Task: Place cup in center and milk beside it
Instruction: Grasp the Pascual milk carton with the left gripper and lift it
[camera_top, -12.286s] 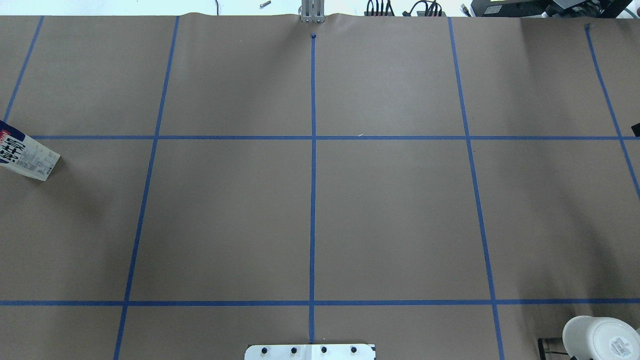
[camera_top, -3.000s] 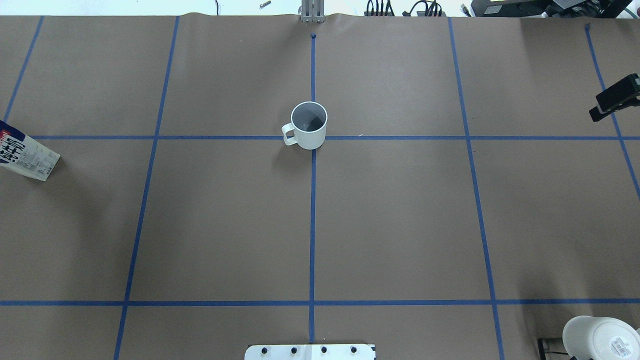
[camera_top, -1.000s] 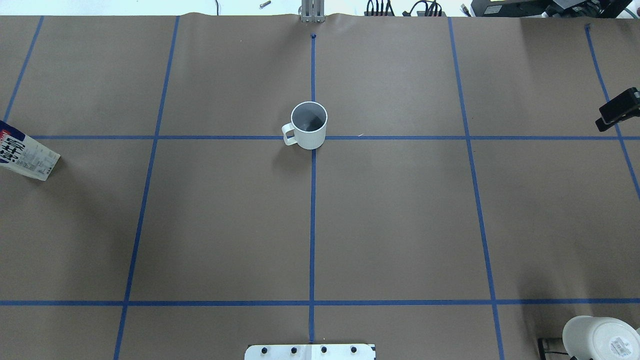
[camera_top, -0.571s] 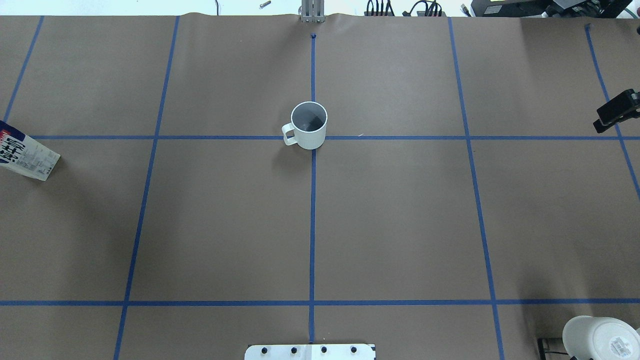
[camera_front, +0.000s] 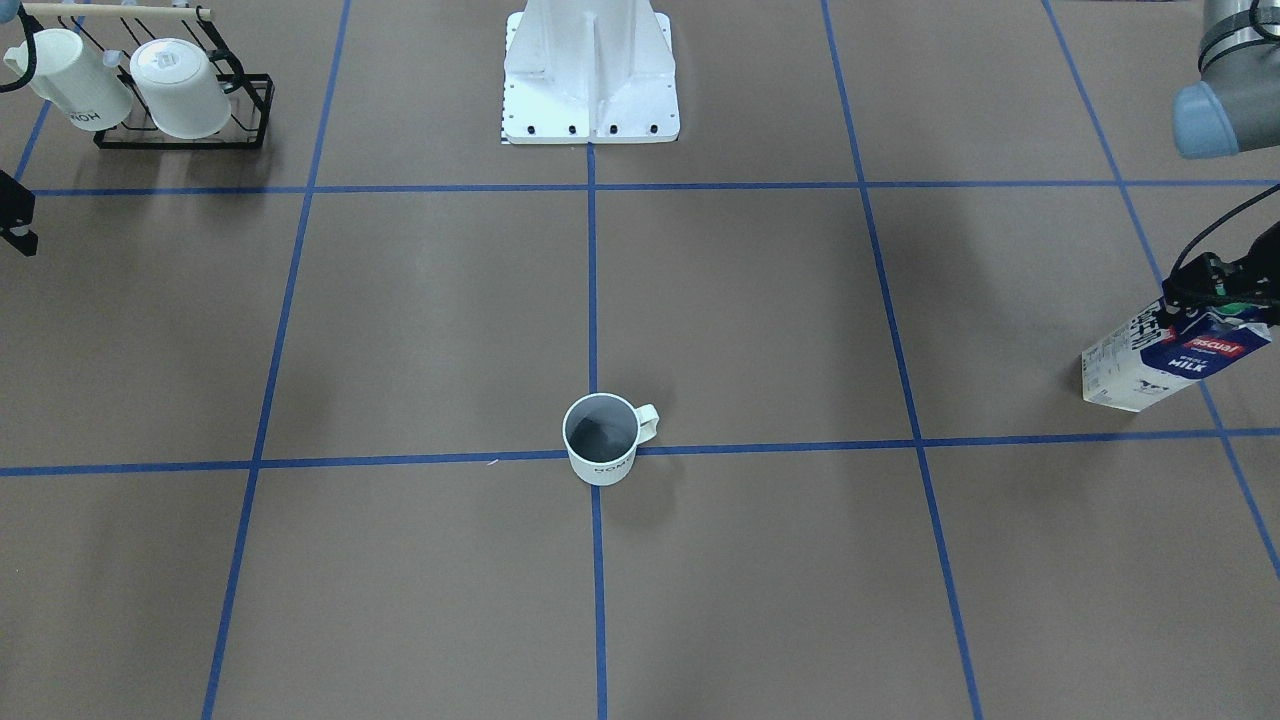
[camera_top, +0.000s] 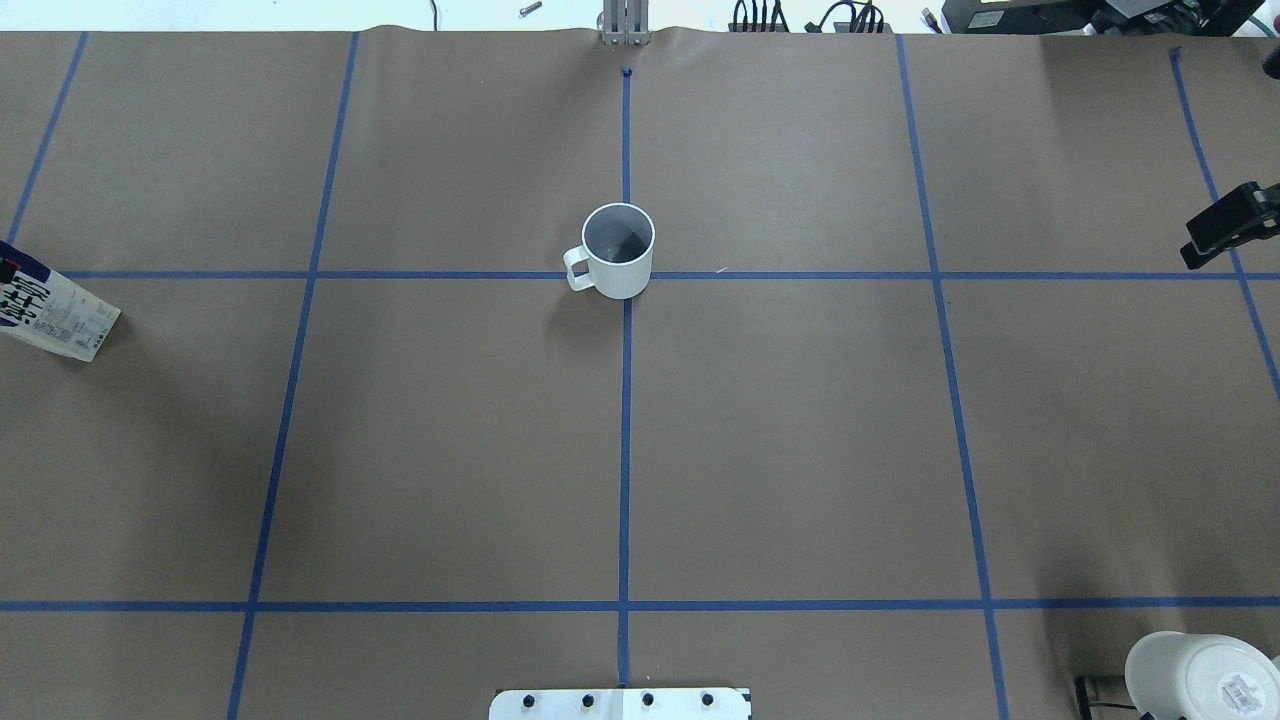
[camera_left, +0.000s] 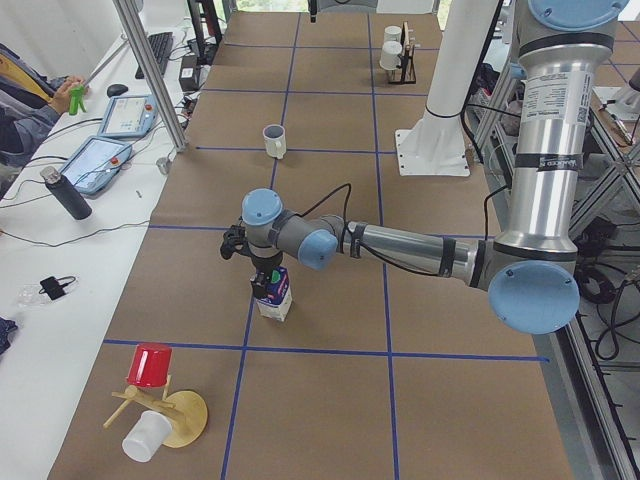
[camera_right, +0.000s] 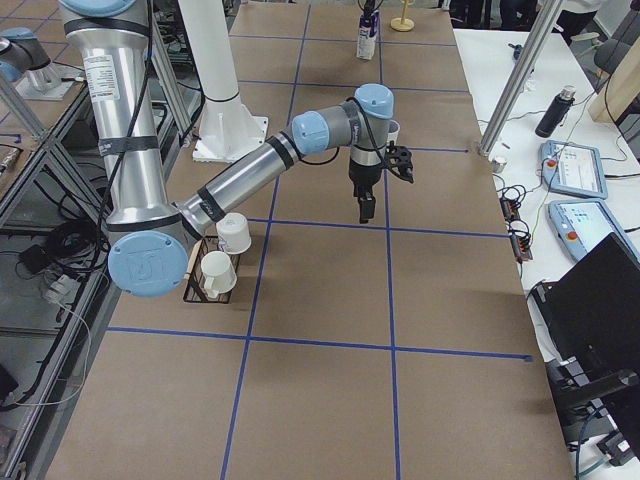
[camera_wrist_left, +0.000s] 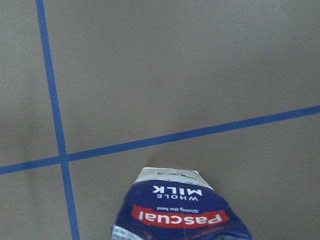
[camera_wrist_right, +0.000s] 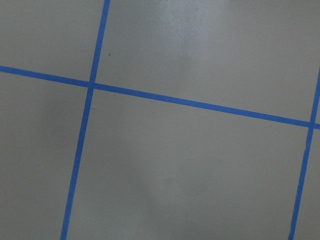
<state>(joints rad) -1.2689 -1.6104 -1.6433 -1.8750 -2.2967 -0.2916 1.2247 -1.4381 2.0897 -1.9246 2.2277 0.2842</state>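
The cup (camera_front: 603, 440), a white mug with a dark grey inside, stands upright on the centre tape crossing; it also shows in the overhead view (camera_top: 618, 250). The milk (camera_front: 1170, 355) stands upright at the table's left end, seen at the overhead view's left edge (camera_top: 55, 315) and close below the left wrist camera (camera_wrist_left: 180, 210). My left gripper (camera_front: 1215, 300) is down over the carton's top, jaws on either side of it and seemingly open. My right gripper (camera_top: 1198, 252) is empty at the right edge, far from the cup. I cannot tell whether it is open or shut.
A black wire rack (camera_front: 180, 135) with two white mugs stands by my right side. The white robot base (camera_front: 590, 80) is at the near middle. A wooden stand with a red cup (camera_left: 150, 365) stands beyond the milk. Blue tape lines grid the brown paper.
The cup came to the centre more than 3 s ago and has stayed put. My right gripper has hovered at the right edge. My left gripper now covers the milk's top.
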